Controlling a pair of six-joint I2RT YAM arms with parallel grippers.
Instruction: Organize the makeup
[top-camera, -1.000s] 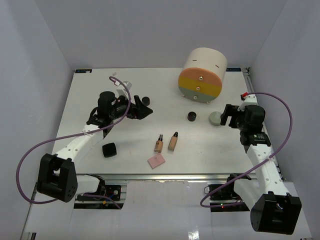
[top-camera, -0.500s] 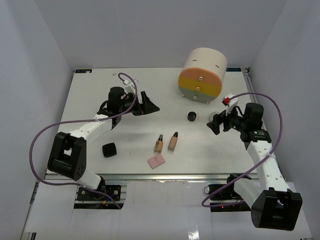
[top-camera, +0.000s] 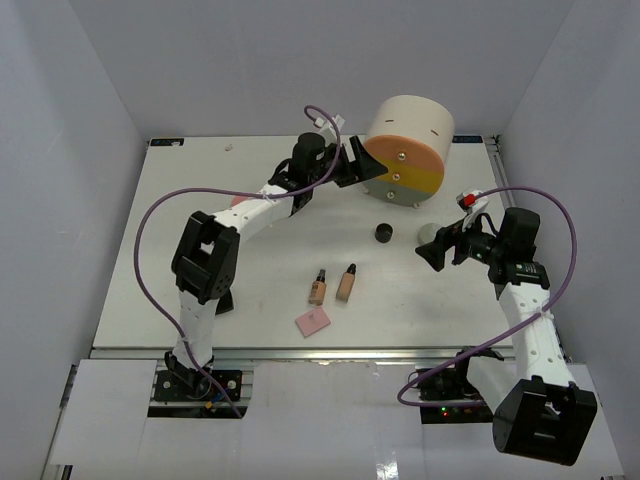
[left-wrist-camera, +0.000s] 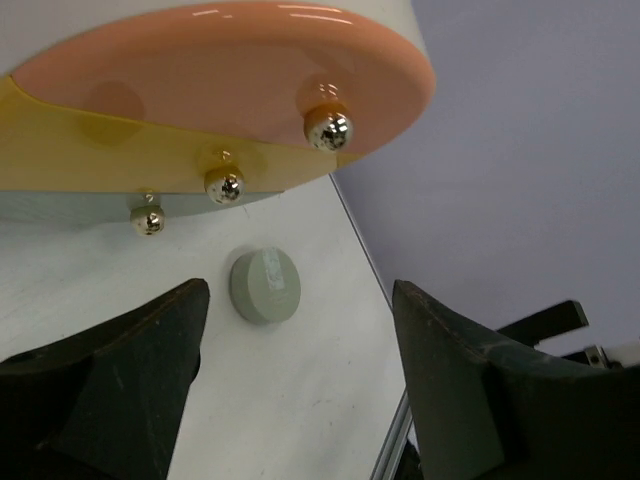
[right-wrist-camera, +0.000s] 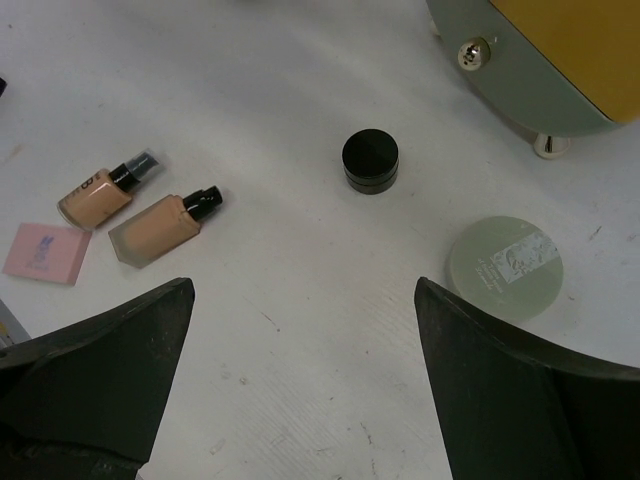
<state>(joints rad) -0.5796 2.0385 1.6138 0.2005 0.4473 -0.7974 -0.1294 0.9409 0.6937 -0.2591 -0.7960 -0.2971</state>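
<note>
My left gripper (top-camera: 356, 166) is open and empty, right in front of the cream drawer cylinder (top-camera: 408, 120), close to its pink drawer (left-wrist-camera: 230, 80). My right gripper (top-camera: 438, 252) is open and empty beside the pale green round jar (top-camera: 427, 234), not touching it. That jar also shows in both wrist views (left-wrist-camera: 265, 287) (right-wrist-camera: 505, 267). A small black round jar (top-camera: 383, 233) stands in mid-table. Two beige black-capped bottles (top-camera: 318, 287) (top-camera: 347, 283) lie side by side, with the flat pink square (top-camera: 313, 322) in front of them. The black square compact is partly hidden behind the left arm.
The cylinder has a pink, a yellow (left-wrist-camera: 100, 150) and a grey drawer (left-wrist-camera: 60, 205), each with a metal knob (left-wrist-camera: 328, 128), all shut. The table's right edge (left-wrist-camera: 385, 440) runs just past the green jar. White walls enclose the table.
My left arm has swung from the left middle of the table across to the drawer cylinder's front. My right gripper has shifted slightly left and turned next to the green jar.
</note>
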